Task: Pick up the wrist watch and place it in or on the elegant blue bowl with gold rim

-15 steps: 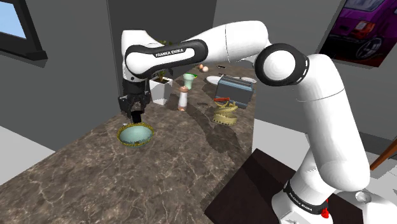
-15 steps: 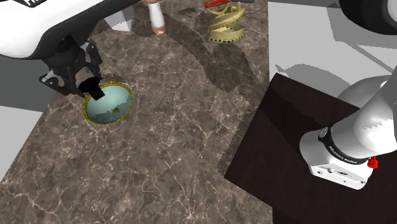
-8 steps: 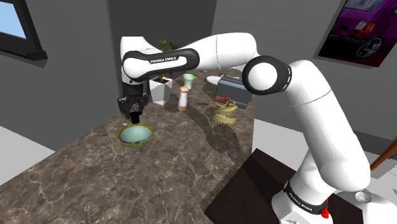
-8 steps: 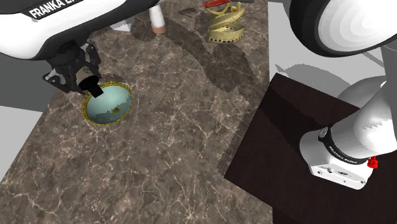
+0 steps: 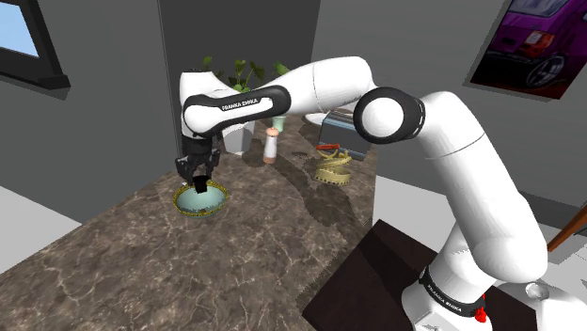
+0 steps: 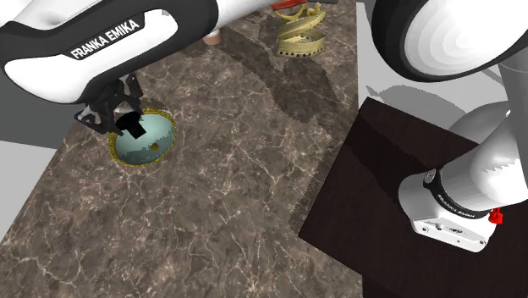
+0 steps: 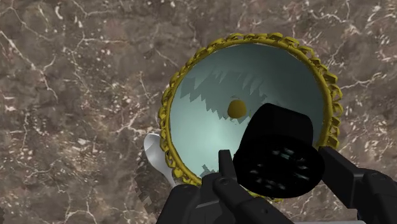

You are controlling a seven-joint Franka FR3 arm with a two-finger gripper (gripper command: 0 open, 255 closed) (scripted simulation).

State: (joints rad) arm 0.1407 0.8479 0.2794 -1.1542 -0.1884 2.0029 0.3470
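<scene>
1. The wrist watch [image 7: 278,156], drawn as a plain black lump with a round dotted face, hangs above the bowl [image 7: 167,124]. It sits over the side of the rim nearest the hand, not over the middle.
2. The gripper [image 7: 283,170] is closed on the watch, with one finger pressed to each side and no gap showing.
3. The bowl is pale blue-green with a gold chain-like rim. It stands upright on the dark marbled surface [image 7: 76,95], with a gold spot [image 7: 236,108] at its bottom and nothing else inside.
4. Over the last second the hand has shifted slightly inward from above the bowl's near rim. The forearm [image 6: 110,42] has come lower. The carry looks almost finished, and letting go is probably the next step.
5. In the wrist view the watch overlaps the rim, so a drop now might catch the edge. A small shift toward the gold spot would be safer.
6. A bottle [image 5: 270,146] and a yellow coil [image 5: 332,171] stand well apart from the bowl, farther along the surface.
</scene>
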